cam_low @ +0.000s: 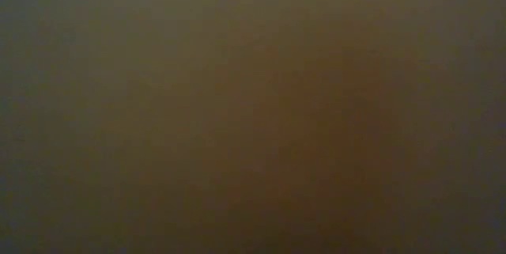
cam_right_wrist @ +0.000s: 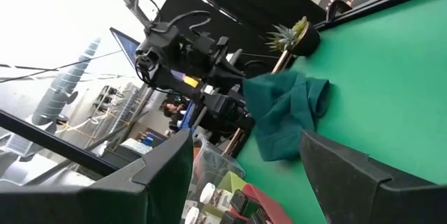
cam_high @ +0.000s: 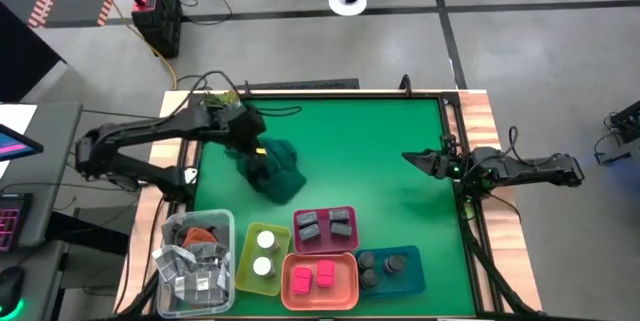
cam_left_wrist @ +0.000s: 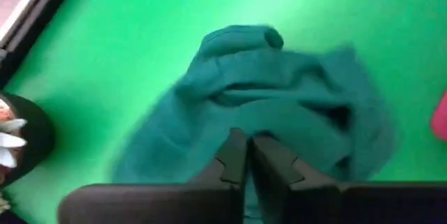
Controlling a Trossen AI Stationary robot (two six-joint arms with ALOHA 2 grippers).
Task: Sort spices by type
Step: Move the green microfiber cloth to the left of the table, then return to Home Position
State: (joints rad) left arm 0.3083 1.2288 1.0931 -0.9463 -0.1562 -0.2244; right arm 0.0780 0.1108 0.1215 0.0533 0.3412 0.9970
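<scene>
The spices sit sorted in trays at the table's near edge. White-lidded jars (cam_high: 264, 253) are in the yellow tray, dark grey boxes (cam_high: 325, 227) in the pink tray, pink blocks (cam_high: 313, 278) in the orange tray, and dark round jars (cam_high: 383, 266) in the blue tray. A bunched dark green cloth (cam_high: 278, 173) lies left of the table's centre. My left gripper (cam_high: 256, 153) is above its far-left part, shut on it. My right gripper (cam_high: 415, 158) hangs open at the right edge, with nothing between its fingers. The low view is dark and shows nothing. My left gripper pinches a raised fold of the cloth (cam_left_wrist: 241, 123) between its two shut fingers (cam_left_wrist: 230, 158). The fingers slant down from above, on the cloth's left side. The cloth hangs bunched and slack below them (cam_right_wrist: 279, 112), its lower part resting on the table.
A clear bin (cam_high: 195, 261) of wrapped items stands at the near left corner. A small potted plant (cam_right_wrist: 297, 35) stands at the far left. The green mat (cam_high: 380, 141) lies bare between the cloth and my right gripper.
</scene>
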